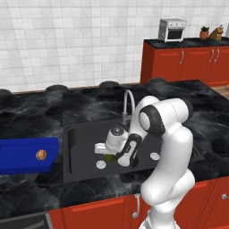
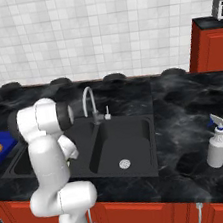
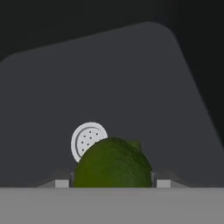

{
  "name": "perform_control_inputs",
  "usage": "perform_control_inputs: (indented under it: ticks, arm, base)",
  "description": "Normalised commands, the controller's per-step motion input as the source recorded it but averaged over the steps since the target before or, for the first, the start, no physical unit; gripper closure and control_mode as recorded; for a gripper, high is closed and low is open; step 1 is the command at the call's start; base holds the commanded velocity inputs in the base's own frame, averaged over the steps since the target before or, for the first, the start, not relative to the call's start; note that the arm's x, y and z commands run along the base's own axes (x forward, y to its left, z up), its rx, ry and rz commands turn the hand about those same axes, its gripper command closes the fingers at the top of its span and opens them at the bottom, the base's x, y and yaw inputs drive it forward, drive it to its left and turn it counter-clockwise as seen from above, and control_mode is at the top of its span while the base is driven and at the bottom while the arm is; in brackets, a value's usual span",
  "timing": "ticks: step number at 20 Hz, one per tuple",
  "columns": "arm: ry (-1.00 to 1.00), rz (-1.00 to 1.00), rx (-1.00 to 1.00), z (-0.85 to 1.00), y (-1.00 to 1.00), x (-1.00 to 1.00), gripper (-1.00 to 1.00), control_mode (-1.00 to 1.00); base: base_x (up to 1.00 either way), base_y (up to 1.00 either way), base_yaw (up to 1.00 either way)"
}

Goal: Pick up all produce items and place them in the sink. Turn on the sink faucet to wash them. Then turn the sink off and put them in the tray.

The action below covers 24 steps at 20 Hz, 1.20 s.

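Brown piece [image 1: 41,154] sits in the tray [image 1: 18,147]. My gripper [image 1: 110,157] appears to pinch the green ball [image 3: 113,162] over the sink [image 1: 80,134]; traying remains.

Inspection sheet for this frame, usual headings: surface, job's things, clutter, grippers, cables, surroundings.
Surface: black marbled counter over red cabinets.
Job's things: black double sink, a round drain in the right basin; silver faucet behind the divider, no water seen; blue tray left of the sink holding the tan-brown piece; dark green ball in the left basin beside its drain.
Clutter: spray bottle right of the sink.
Grippers: gripper low in the left basin, fingers at either side of the green ball; contact not clear.
Cables: nothing seen.
Surroundings: white tiled wall, toaster oven on the far counter.
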Motion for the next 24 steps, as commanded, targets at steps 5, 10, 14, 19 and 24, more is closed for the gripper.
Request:
perform_control_inputs:
  ticks: [5, 10, 14, 19, 24]
  arm:
    - [0.00, 0.00, 0.00, 0.79, 0.33, 0.00, 1.00, -1.00]
    - [0.00, 0.00, 0.00, 0.82, 0.37, 0.00, 1.00, -1.00]
    - [0.00, 0.00, 0.00, 0.88, 0.40, 0.06, 1.00, -1.00]
    - [0.00, 0.00, 0.00, 0.91, 0.35, 0.28, 1.00, -1.00]
    - [0.00, 0.00, 0.00, 0.92, 0.30, 0.32, 1.00, -1.00]
  base:
    - [0.00, 0.00, 0.00]
    - [0.00, 0.00, 0.00]
    - [0.00, 0.00, 0.00]
    - [0.00, 0.00, 0.00]
    - [0.00, 0.00, 0.00]
